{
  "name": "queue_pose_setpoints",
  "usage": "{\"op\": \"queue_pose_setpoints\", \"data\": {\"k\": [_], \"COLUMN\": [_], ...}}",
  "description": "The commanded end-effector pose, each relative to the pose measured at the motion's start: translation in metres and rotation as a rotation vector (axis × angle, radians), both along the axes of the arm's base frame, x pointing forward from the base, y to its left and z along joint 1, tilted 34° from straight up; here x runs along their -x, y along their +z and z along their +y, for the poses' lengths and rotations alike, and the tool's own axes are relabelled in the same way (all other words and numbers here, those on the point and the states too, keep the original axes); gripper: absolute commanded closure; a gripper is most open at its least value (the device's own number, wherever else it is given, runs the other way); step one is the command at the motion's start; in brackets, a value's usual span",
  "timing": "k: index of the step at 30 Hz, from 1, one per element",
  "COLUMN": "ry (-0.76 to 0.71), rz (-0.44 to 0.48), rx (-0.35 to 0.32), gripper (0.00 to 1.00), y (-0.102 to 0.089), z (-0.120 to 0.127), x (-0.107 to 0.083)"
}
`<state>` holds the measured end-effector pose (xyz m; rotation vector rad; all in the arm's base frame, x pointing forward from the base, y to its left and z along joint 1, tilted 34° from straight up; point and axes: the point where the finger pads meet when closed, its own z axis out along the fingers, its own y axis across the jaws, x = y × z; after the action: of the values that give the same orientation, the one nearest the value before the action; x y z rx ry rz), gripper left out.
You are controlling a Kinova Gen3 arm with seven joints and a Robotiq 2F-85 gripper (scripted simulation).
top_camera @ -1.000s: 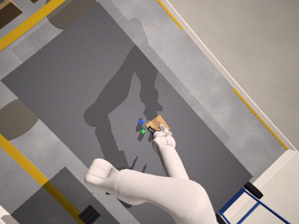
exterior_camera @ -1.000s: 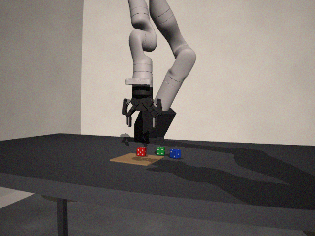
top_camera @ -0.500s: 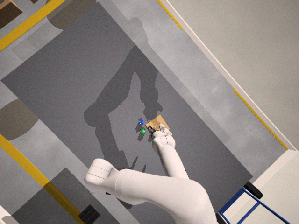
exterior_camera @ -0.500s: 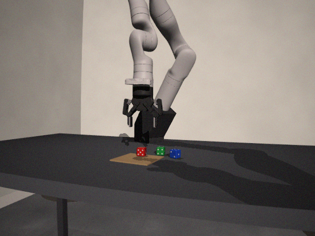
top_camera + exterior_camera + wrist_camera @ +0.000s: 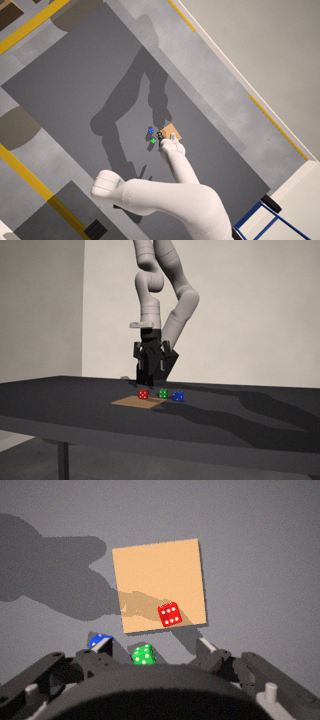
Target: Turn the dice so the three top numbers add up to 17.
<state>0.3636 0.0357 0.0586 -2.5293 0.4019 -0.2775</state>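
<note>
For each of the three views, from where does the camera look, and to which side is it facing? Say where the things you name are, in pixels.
Top: high overhead, facing down on the table (image 5: 64,64); the white arm (image 5: 165,193) (image 5: 189,302) and part of its gripper show.
Exterior: beside the table, slightly above its surface, facing the arm across the mat (image 5: 171,128) (image 5: 136,402) (image 5: 155,575); arm and open gripper (image 5: 151,365) (image 5: 154,647) show.
Wrist: on the arm's end, facing past the fingers to the mat; only the gripper shows.
Exterior and wrist share the red die (image 5: 143,394) (image 5: 169,614).

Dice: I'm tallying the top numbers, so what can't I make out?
- Top view: red die, mostly or wholly behind the gripper.
- Wrist: part of blue die, behind a finger.
- Exterior: top pips, too edge-on.
- All views: undersides, face down.
</note>
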Motion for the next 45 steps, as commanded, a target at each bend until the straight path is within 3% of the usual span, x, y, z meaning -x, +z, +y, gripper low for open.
{"op": "queue_pose_setpoints", "data": {"k": [1,7,20,22,36,45], "ry": [-0.049,-0.184,-0.73,-0.73,-1.257,-1.402], "rz": [0.039,0.137,0.481,0.481,0.731,0.787], "rx": [-0.016,-0.071,-0.254,-0.254,-0.422,-0.475], "gripper": [0.0,0.0,0.0,0.0,0.0,0.0], "y": [0.003,0.007,0.023,0.023,0.035,0.039], "z": [0.01,0.023,0.062,0.062,0.082,0.085], "x": [0.003,0.008,0.017,0.017,0.015,0.013]}}
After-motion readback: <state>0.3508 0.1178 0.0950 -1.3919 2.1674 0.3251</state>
